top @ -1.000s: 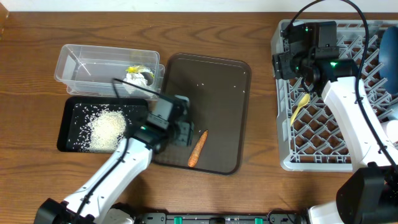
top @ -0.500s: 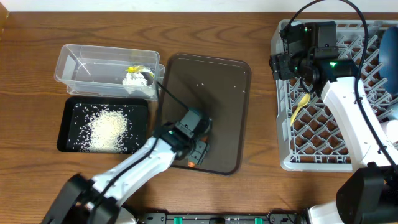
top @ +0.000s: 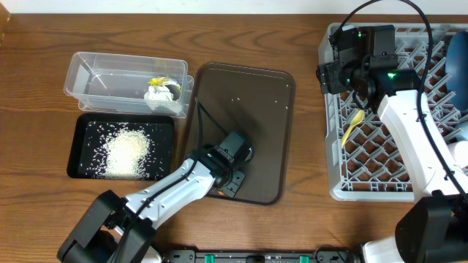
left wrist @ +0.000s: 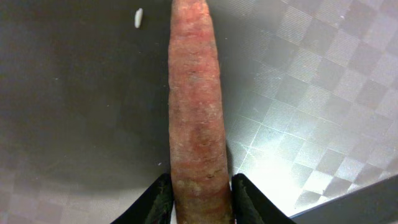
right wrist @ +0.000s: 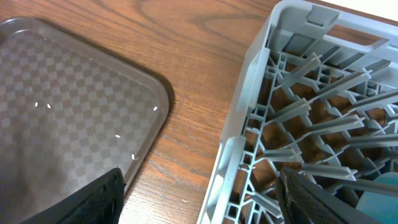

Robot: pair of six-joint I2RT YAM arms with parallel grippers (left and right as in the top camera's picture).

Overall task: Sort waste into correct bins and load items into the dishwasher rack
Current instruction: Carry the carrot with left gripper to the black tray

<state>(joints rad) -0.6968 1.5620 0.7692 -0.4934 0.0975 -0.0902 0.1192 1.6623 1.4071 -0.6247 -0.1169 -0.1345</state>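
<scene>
clear tub [top: 88,77]: far left, at the back, with crumpled wrappers [top: 161,93] inside. Probably not the spot for food scraps.
black tray [top: 79,146]: just in front of the tub, rice [top: 126,152] piled in it. Likely home for the carrot, and it sits left of the left jaws.
brown tray [top: 248,95]: mid worktop [top: 307,219], between bins and rack. Raised rim to clear on its left side.
carrot piece [left wrist: 198,124]: on the brown tray near the middle of its front edge, long axis running straight away from the left wrist cam, square across the closing line.
left jaws: narrowed onto the carrot's near end, with pads [left wrist: 155,202] looking snug on both sides.
nearer arm: left, easily.
next move, best guess: up first, then left over the rim. Open room above, tub wall just behind the target.
right jaws: spread wide, nothing between, hanging by the rack's left edge.
rack [top: 333,146]: far right, with the spoon [top: 352,124] lying inside.
</scene>
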